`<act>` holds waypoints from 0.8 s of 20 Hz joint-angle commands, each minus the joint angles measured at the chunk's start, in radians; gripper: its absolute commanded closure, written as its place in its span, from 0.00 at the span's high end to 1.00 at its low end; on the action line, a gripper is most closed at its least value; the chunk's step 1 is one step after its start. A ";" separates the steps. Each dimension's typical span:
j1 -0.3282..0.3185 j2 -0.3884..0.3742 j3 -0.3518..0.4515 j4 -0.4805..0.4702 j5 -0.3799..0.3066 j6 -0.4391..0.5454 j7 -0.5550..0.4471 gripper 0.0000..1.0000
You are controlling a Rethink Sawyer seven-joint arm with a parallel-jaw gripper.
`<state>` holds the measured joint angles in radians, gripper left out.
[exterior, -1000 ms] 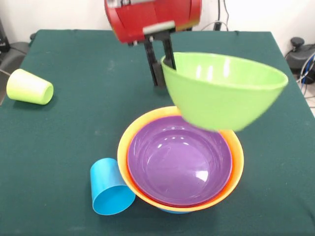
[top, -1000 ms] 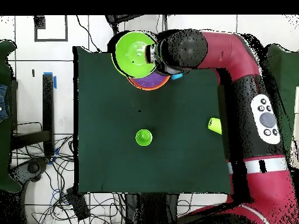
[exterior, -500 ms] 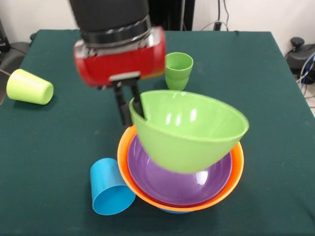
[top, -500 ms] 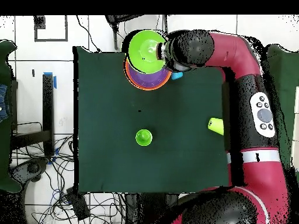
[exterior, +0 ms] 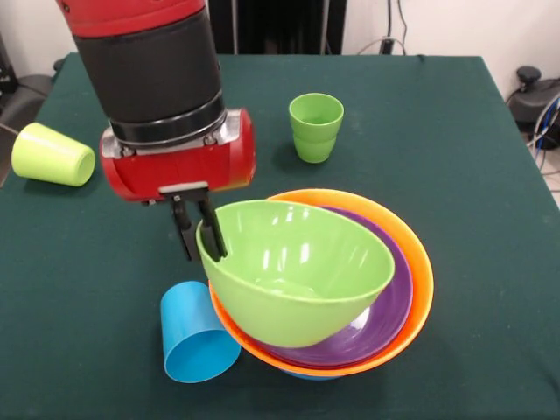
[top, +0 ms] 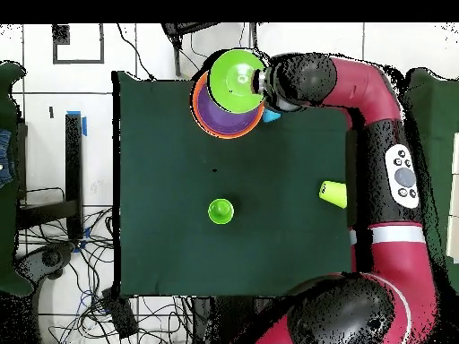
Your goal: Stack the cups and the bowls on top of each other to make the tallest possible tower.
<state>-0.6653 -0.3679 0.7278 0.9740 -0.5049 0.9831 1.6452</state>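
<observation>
My gripper (exterior: 198,234) is shut on the left rim of the green bowl (exterior: 293,269), which tilts over the left side of the tower (exterior: 411,262). The tower is a purple bowl (exterior: 389,293) nested in an orange bowl, with a bit of blue showing beneath. In the overhead view the green bowl (top: 238,81) sits over the tower (top: 212,112) at the table's far edge. The sky blue cup (exterior: 194,334) lies on its side beside the tower. The ridged green cup (exterior: 315,127) stands upright behind. The yellow-green cup (exterior: 51,155) lies on its side at the left.
The dark green table (exterior: 472,140) ends close in front of the tower. Cables and equipment (exterior: 538,96) lie off the table's right side. The arm's red body (top: 385,161) stretches along one side of the table in the overhead view.
My gripper has carried the green bowl left and downward, from above the tower's right side to low over its left side. The arm now fills more of the front view.
</observation>
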 commanded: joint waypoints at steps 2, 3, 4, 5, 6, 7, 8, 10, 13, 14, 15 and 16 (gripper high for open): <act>0.006 0.028 -0.030 -0.051 -0.038 -0.019 -0.144 0.00; 0.006 0.029 -0.028 -0.053 -0.036 -0.014 -0.148 0.00; 0.008 0.028 -0.030 -0.051 -0.027 -0.001 -0.130 1.00; 0.009 0.029 -0.030 -0.054 -0.026 0.004 -0.130 1.00; 0.010 0.030 -0.030 -0.057 -0.025 0.009 -0.129 1.00; 0.011 0.031 -0.030 -0.060 -0.023 0.014 -0.128 1.00; 0.012 0.031 -0.030 -0.059 -0.021 0.012 -0.123 1.00; 0.012 0.032 -0.029 -0.056 -0.018 0.008 -0.118 1.00; 0.012 0.034 -0.028 -0.056 -0.014 0.011 -0.115 1.00; 0.010 0.032 -0.028 -0.049 -0.011 0.009 -0.112 1.00; 0.011 0.033 -0.028 -0.050 -0.011 0.009 -0.111 1.00; 0.011 0.033 -0.028 -0.051 -0.010 0.008 -0.110 1.00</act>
<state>-0.6691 -0.3349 0.7280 0.9504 -0.5035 0.9833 1.6452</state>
